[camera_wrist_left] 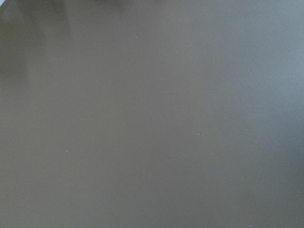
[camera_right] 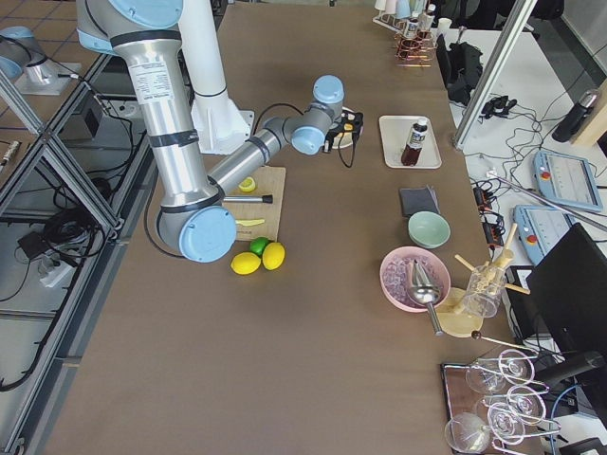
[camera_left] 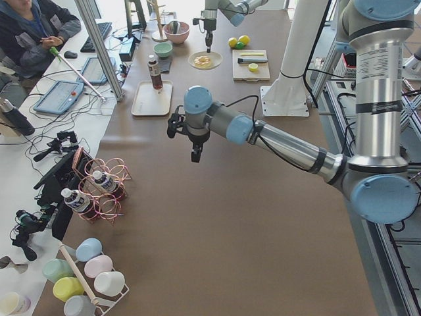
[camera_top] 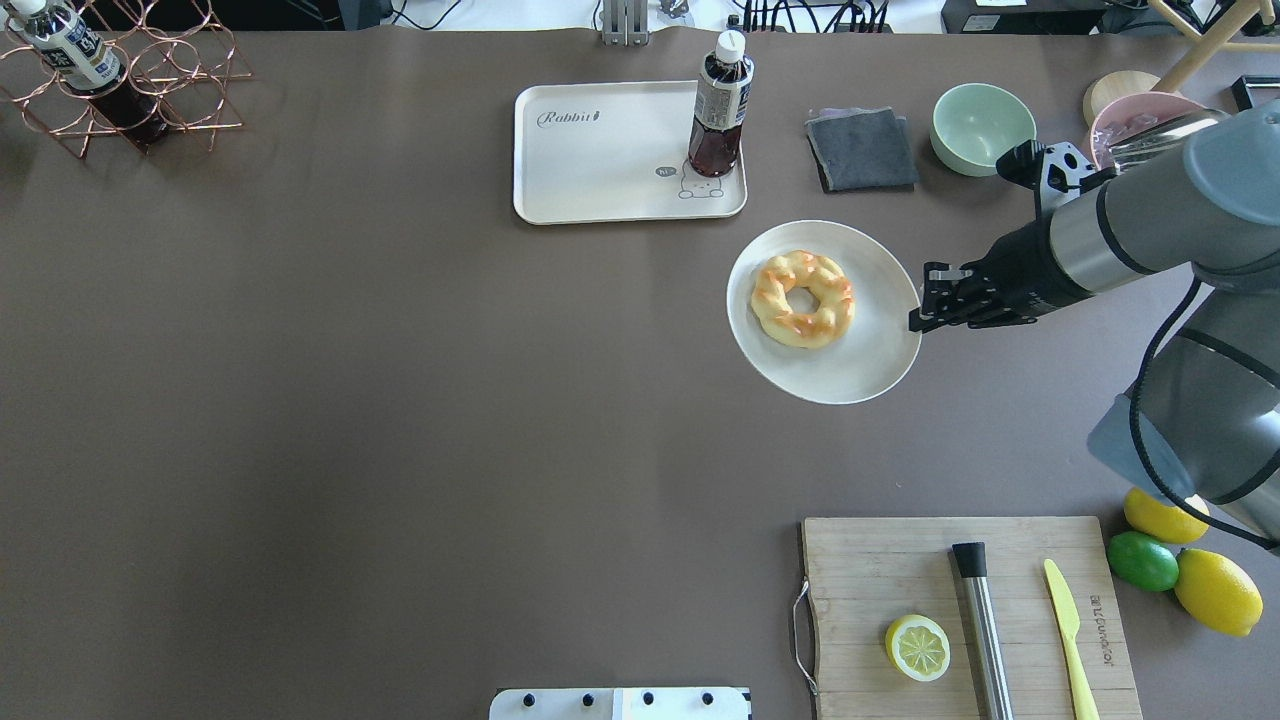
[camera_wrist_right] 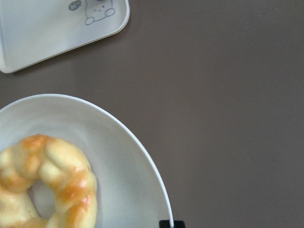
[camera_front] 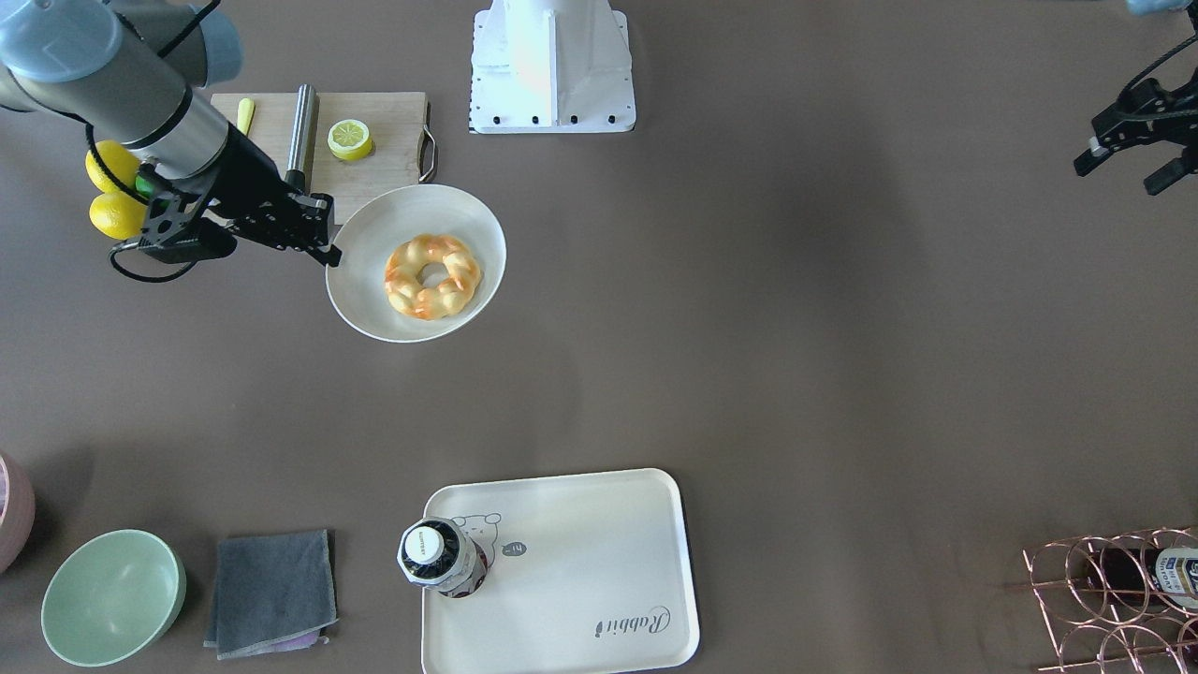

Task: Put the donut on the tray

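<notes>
The donut (camera_top: 802,298) is a braided golden ring that lies on a round white plate (camera_top: 870,360). My right gripper (camera_top: 915,320) is shut on the plate's right rim and holds the plate above the table. The right wrist view shows the donut (camera_wrist_right: 47,180), the plate (camera_wrist_right: 123,156) and a corner of the tray (camera_wrist_right: 38,33). The cream tray (camera_top: 600,170) lies beyond the plate, with a dark bottle (camera_top: 718,110) standing on its bear corner. My left gripper (camera_front: 1128,178) hangs open and empty over bare table, far from the plate.
A wooden cutting board (camera_top: 870,570) near me carries a lemon half (camera_top: 917,647), a steel rod (camera_top: 982,620) and a yellow knife (camera_top: 1068,625). Lemons and a lime (camera_top: 1142,560) lie beside it. A grey cloth (camera_top: 860,148), green bowl (camera_top: 982,127) and wire rack (camera_top: 120,80) stand at the far edge.
</notes>
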You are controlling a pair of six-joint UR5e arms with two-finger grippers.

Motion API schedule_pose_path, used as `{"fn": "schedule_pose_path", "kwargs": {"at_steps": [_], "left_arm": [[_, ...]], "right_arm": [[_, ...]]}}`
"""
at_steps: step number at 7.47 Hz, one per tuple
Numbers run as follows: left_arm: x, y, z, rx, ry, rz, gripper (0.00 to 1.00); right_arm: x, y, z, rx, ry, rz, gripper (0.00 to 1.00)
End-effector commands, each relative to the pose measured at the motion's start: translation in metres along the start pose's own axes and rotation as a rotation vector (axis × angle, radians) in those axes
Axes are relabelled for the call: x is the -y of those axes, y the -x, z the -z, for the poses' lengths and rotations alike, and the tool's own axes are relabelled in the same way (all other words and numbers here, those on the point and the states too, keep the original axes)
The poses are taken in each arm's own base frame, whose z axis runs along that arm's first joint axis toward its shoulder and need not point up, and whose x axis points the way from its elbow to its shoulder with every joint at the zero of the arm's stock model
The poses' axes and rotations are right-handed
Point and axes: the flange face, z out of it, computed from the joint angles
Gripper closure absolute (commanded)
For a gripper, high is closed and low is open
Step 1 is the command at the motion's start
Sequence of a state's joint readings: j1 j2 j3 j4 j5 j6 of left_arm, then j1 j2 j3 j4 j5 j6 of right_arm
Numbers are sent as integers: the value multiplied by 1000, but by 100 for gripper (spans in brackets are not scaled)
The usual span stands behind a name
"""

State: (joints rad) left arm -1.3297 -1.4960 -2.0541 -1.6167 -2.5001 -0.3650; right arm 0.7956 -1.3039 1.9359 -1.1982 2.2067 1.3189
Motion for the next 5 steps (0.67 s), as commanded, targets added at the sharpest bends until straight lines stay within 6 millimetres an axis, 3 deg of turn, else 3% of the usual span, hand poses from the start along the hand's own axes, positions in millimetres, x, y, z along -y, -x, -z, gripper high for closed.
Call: {"fn": "schedule_pose_path", "kwargs": {"at_steps": [1,2,3,4,5], "left_arm": [[60,-216,-55,-100,51,121,3],[56,-290,-78,-114,60,160,3],[45,-346,-103,-109,50,185,3],[30,-378,-118,-108,47,211,3],[21,-392,-127,-113,61,226,3]], "right_arm": [[-44,107,-13,-55,2,-31,100],[-53,126,-19,-77,-3,-26,100],[-60,137,-20,-80,-17,-16,100],[-64,136,-17,-97,-15,-22,100],[-65,139,-15,-120,-14,-32,100]]}}
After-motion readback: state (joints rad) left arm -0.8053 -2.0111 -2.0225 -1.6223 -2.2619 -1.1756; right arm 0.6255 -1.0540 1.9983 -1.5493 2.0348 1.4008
